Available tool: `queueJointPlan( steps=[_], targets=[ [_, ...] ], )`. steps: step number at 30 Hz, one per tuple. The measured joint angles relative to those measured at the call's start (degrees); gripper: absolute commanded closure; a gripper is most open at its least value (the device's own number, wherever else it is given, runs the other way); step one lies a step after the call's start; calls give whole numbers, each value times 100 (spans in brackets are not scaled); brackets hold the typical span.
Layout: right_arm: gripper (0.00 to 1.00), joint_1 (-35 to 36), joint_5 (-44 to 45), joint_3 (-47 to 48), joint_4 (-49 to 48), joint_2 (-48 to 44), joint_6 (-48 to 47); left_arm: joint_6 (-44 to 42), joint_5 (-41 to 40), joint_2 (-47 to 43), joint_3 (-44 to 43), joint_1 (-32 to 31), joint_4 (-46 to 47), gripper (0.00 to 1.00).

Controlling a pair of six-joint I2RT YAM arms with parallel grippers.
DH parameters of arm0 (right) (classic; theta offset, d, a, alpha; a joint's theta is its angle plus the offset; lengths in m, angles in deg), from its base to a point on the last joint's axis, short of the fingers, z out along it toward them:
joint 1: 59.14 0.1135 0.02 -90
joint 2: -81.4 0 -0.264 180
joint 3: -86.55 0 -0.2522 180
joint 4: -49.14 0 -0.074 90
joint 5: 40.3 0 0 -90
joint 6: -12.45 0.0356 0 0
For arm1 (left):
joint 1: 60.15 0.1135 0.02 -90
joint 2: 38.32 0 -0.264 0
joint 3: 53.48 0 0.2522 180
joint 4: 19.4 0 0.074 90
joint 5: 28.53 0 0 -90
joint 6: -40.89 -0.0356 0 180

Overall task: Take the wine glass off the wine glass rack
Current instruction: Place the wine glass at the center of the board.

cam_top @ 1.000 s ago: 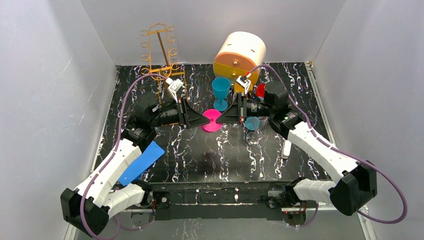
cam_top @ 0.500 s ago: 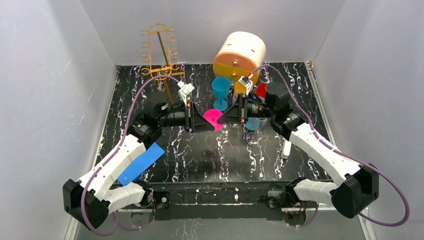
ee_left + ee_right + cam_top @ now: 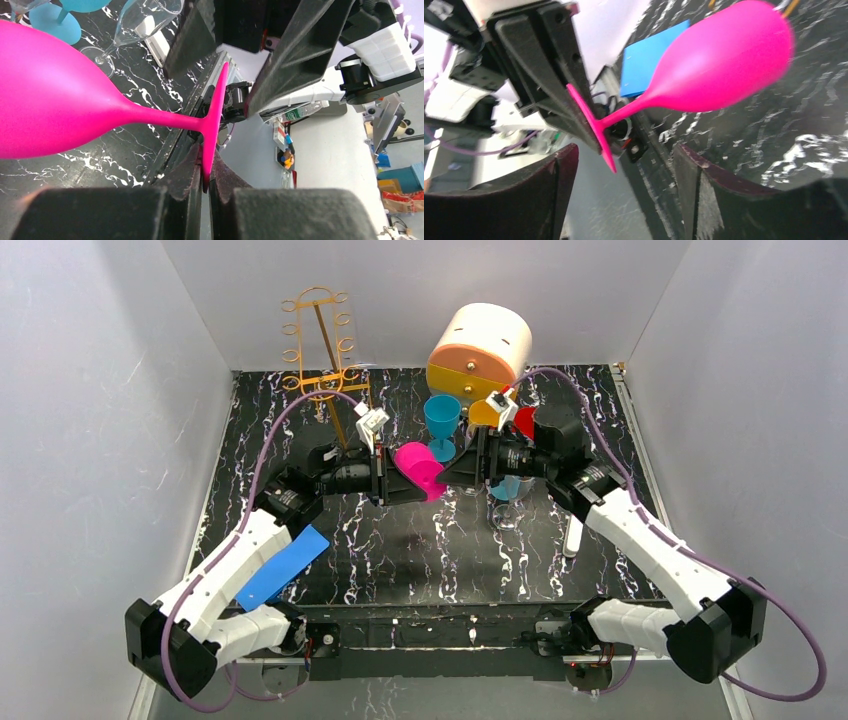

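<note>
one pink wine glass (image 3: 55, 100), foot pinched in the left gripper (image 3: 205, 165).

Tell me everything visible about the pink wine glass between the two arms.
The opaque matte magenta wine glass, plastic by its look, has a rounded bowl, a thin stem and a flat disc foot. It hangs nearly sideways in the air above the black white-veined tabletop. The left pincer is shut on the edge of its foot. The right pincer is open, its fingers flanking the foot without visibly touching it.

Wine glass (image 3: 418, 465) front-right of rack (image 3: 327, 345) (box (image 3: 480, 345) behind)
</note>
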Motion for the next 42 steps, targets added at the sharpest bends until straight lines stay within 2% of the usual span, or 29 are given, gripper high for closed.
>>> queueJointPlan(
  steps=[4, 9, 14, 26, 29, 34, 39, 42],
  targets=[
    [10, 0, 951, 61, 374, -286, -184, -365, -105, -166, 22, -33, -155, 100],
    [6, -24, 2256, 66, 776, -737, -227, -1084, -81, -739, 205, -39, -319, 100],
    [5, -221, 2739, 98, 1126, -774, -216, -1816, 20, -1132, 420, -57, -507, 100],
    [5, -385, 1867, 328, 1318, -330, -275, -5110, 271, -1432, 605, -66, -1967, 100],
    [8, -398, 1598, 328, 1292, -293, -306, -5770, 293, -1486, 616, -66, -2240, 100],
    [10, -448, 590, 632, 1180, 94, -367, -6734, 442, -1523, 623, -66, -2680, 100],
    [20, -529, -358, 1202, 1027, 752, -396, -7427, 870, -1510, 623, -66, -3027, 100],
    [35, -601, -791, 1379, 968, 999, -387, -7698, 1078, -1449, 623, -66, -3165, 100]
  ],
)
